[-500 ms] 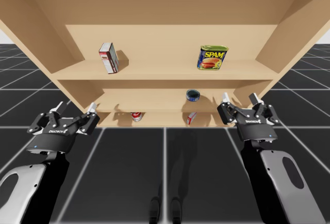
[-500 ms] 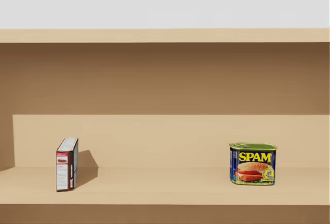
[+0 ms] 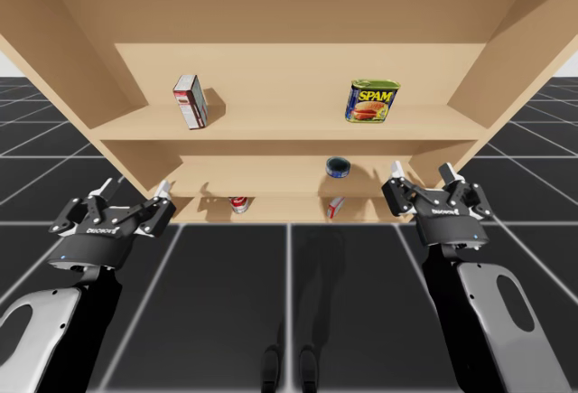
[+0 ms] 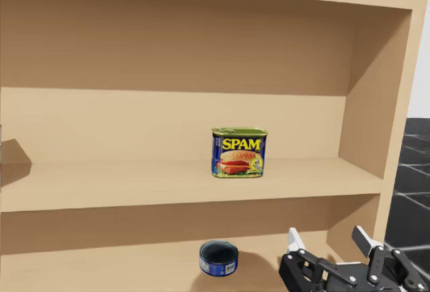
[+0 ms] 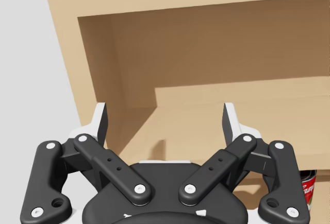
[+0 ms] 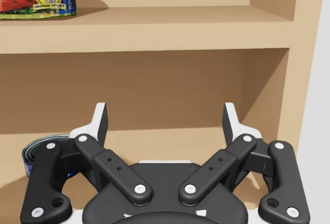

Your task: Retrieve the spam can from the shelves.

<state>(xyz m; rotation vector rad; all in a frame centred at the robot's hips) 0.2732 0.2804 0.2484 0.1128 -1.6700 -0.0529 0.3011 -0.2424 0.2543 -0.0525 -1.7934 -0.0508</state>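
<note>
- Head camera view has swung right and downward since half a second ago: my head has turned, and the things on the shelves have not moved.
- Blue and yellow rectangular can [image 4: 239, 152] stands upright on the upper board of the wooden shelf unit [image 3: 271, 126], toward the board's right end and apart from the side wall. It sat low and to the right in the earlier head view and is now near the middle.
- Red and white box [image 3: 190, 101] stands upright toward the left end of the same board, well apart from the rectangular can, unchanged in the high view.
- Low round blue can [image 3: 339, 168] rests on the board below, slightly left of the spot under the rectangular can.
- Two small red and white cans [image 3: 239, 203] sit on the lowest board, partly hidden by the board edge above them.
- Right gripper [image 3: 421, 174] hovers in front of the middle board, just right of the round blue can. Its fingers are spread wide with nothing between them, and it is almost where it was before.
- Upper board's front edge lies between the right gripper and the rectangular can above it.
- Left gripper [image 3: 133, 189] hangs before the unit's lower left corner, fingers spread wide and empty, in the same place as before.
</note>
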